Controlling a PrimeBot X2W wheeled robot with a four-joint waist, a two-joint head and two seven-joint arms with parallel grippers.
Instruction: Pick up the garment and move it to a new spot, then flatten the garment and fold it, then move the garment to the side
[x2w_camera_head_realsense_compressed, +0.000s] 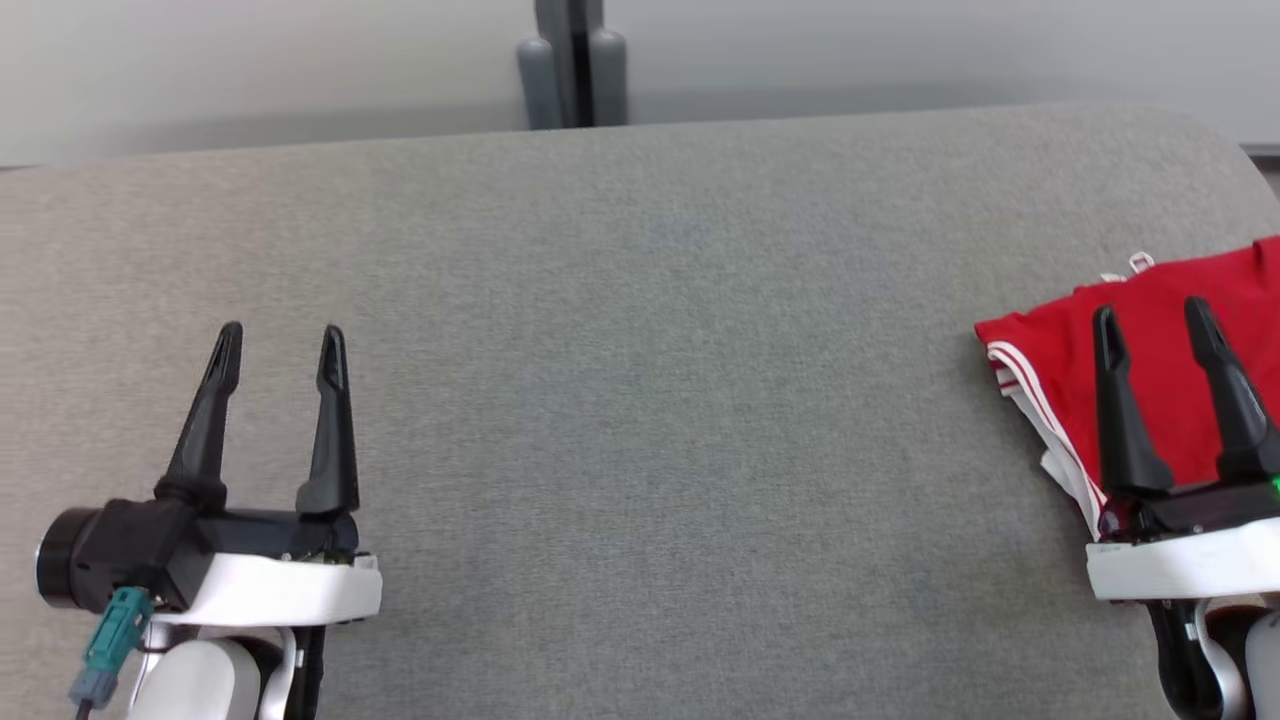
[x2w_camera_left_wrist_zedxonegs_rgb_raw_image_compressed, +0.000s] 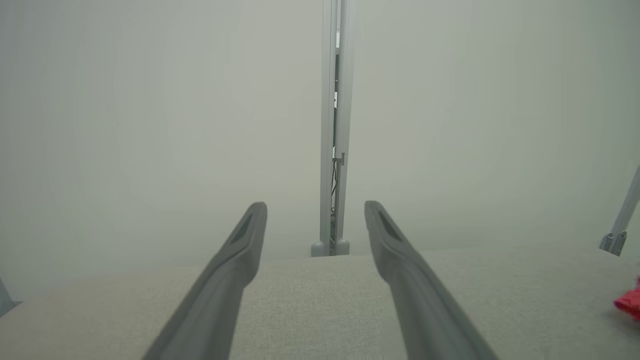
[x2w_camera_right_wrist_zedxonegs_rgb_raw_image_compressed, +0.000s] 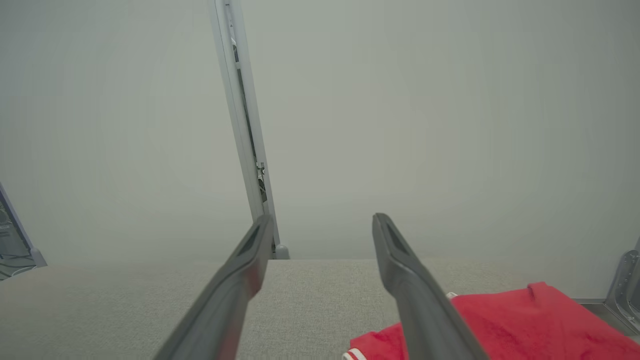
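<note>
- Garment (x2w_camera_head_realsense_compressed: 1150, 300): red with white-striped edges, lying in a folded stack at the far right of the surface (x2w_camera_head_realsense_compressed: 640, 400). It runs off the right edge of the head view, so its long axis cannot be fixed.
- Right fingers (x2w_camera_head_realsense_compressed: 1118, 410): spread wide and holding nothing. The garment lies directly beneath and just ahead of the tips. In the right wrist view (x2w_camera_right_wrist_zedxonegs_rgb_raw_image_compressed: 520, 325) it sits below and to the right of the right-hand finger. The fingers appear raised clear of the cloth, though contact cannot be ruled out.
- Left fingers (x2w_camera_head_realsense_compressed: 328, 400): spread wide and empty, over bare surface. The garment is well apart, far to their right, a red sliver at the edge of the left wrist view (x2w_camera_left_wrist_zedxonegs_rgb_raw_image_compressed: 631, 302).
- Nearer arm: the right, by a wide margin.
- Judged status: garment looks folded and set aside, so little remains to do.
</note>
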